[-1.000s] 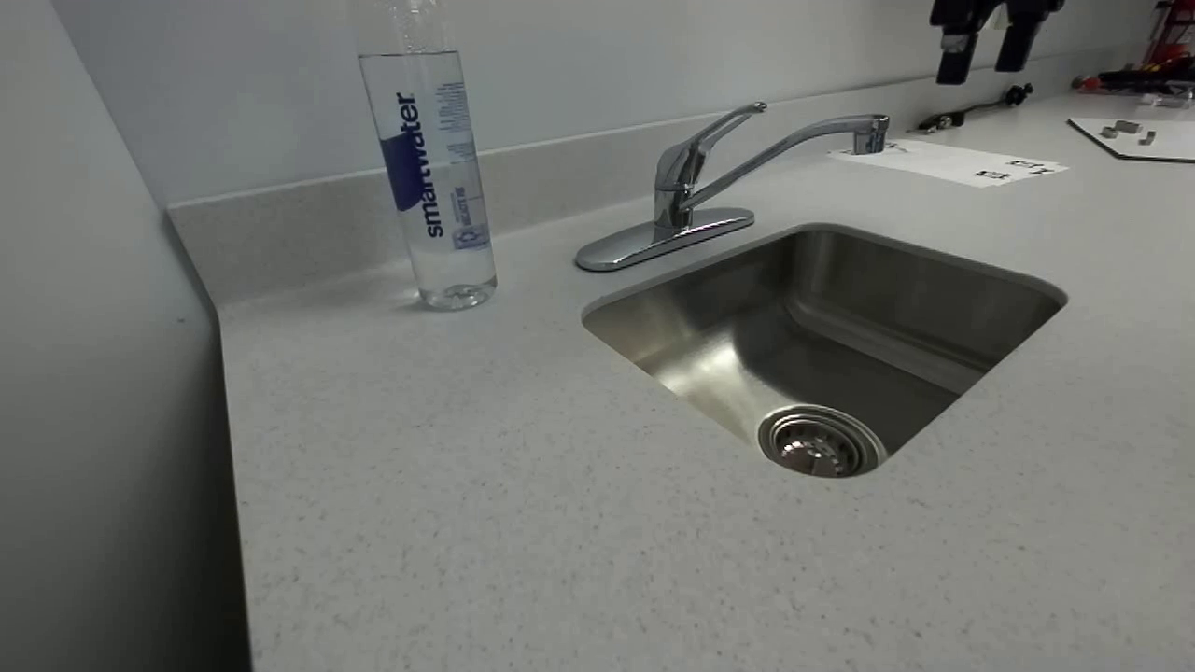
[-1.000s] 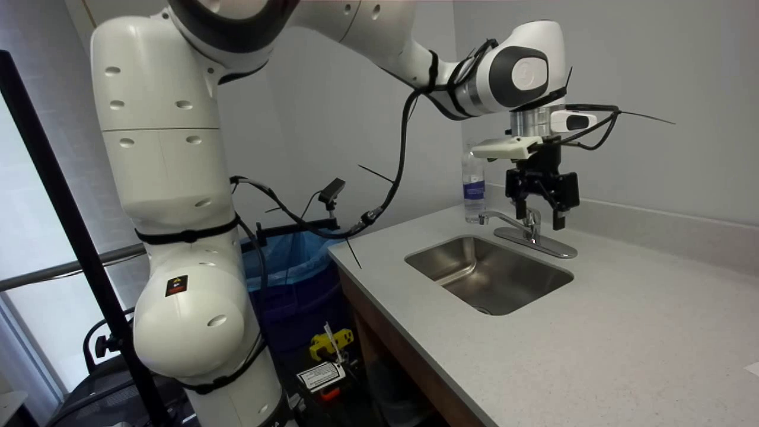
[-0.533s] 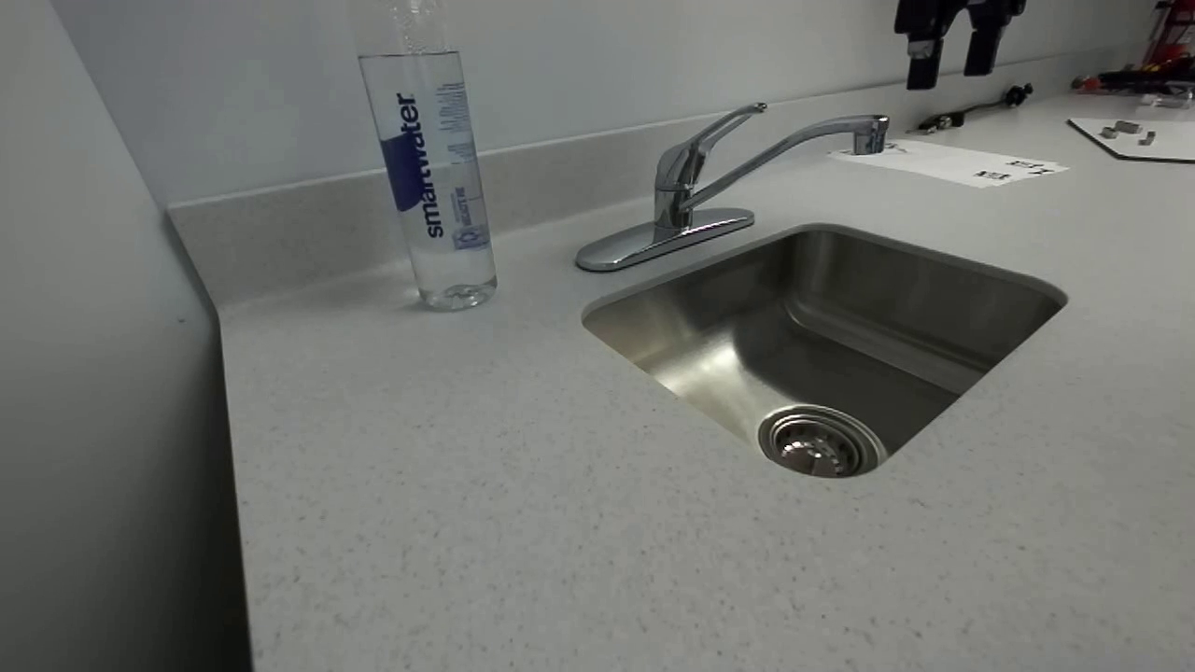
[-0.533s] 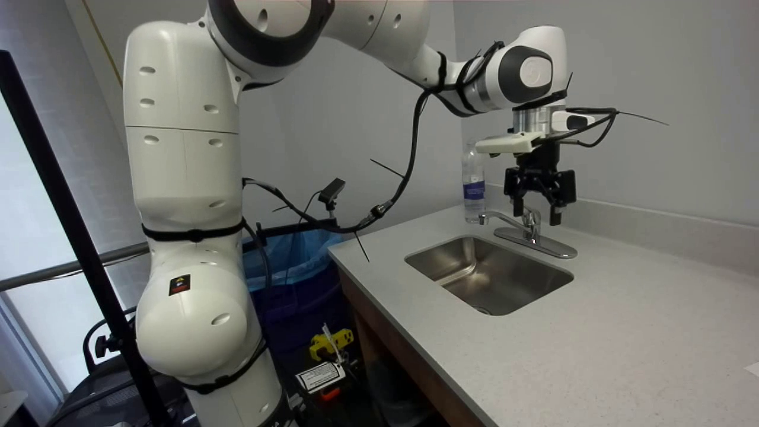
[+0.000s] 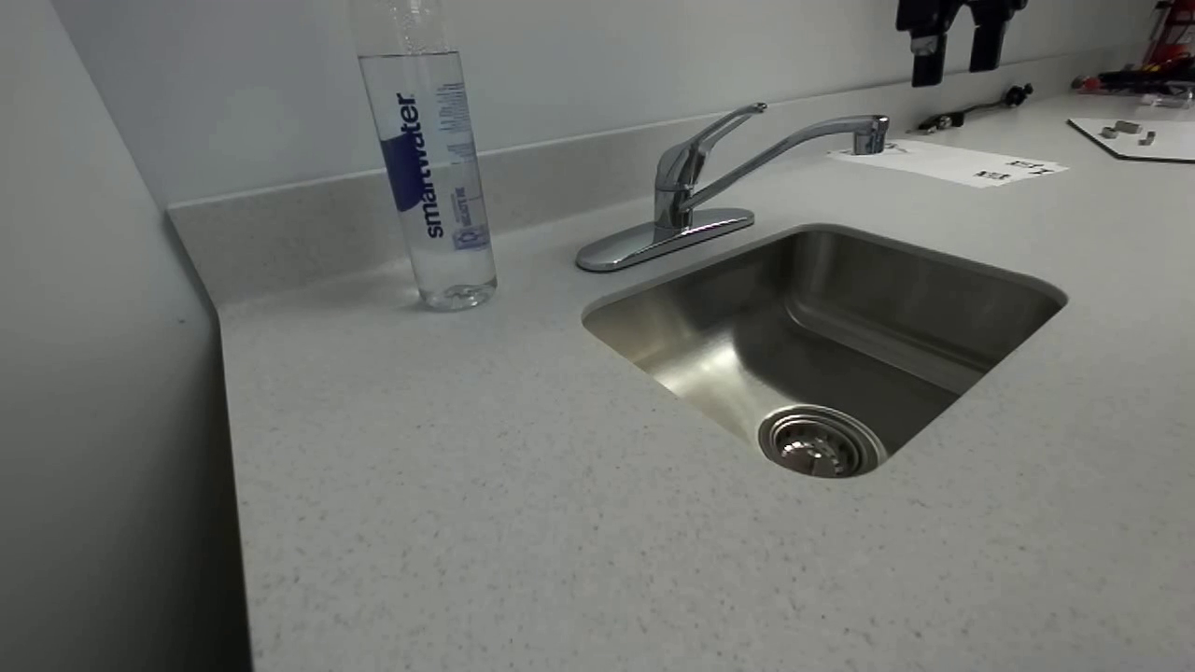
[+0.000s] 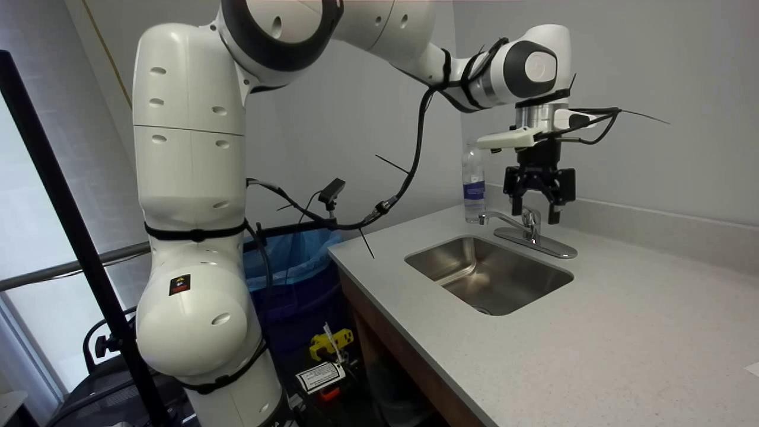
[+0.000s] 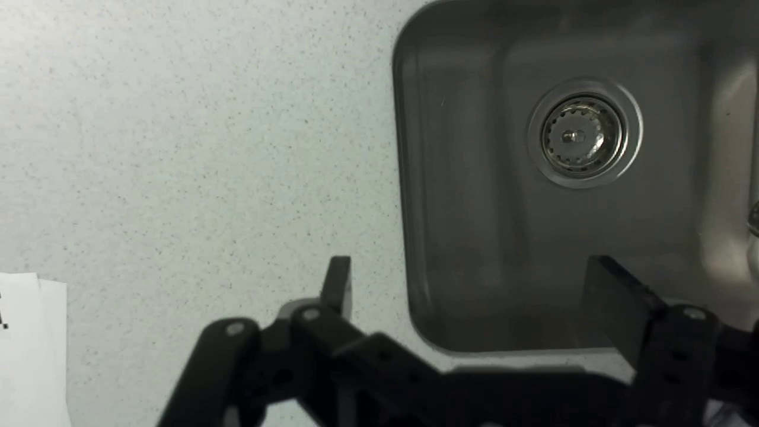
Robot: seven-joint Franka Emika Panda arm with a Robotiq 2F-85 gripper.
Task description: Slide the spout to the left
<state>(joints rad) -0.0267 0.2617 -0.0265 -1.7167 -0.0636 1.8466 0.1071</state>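
The spout (image 5: 794, 139) is a slender, slightly arched chrome arm. It rises from an oval chrome base (image 5: 627, 248) behind the sink, below the short lever handle (image 5: 730, 125). The spout (image 6: 503, 217) also shows in another exterior view, with its tip toward the bottle side. My gripper (image 5: 956, 75) is open and empty, beyond the spout's tip and apart from it. In an exterior view the gripper (image 6: 535, 214) overlaps the faucet and partly hides the handle. In the wrist view the open fingers (image 7: 468, 261) straddle the sink's edge; a shiny piece at the right border is too cut off to identify.
A steel sink (image 5: 934, 317) is set into the speckled counter (image 6: 622, 332). A clear water bottle (image 5: 434, 187) stands beside the faucet near the corner. A backsplash (image 6: 652, 231) and wall run behind. White paper sheets (image 5: 952, 163) lie farther along the counter.
In an exterior view my gripper has moved left, closer to the spout, then nearly stopped; its height has not changed. The arm's elbow has shifted right. The spout has not moved.
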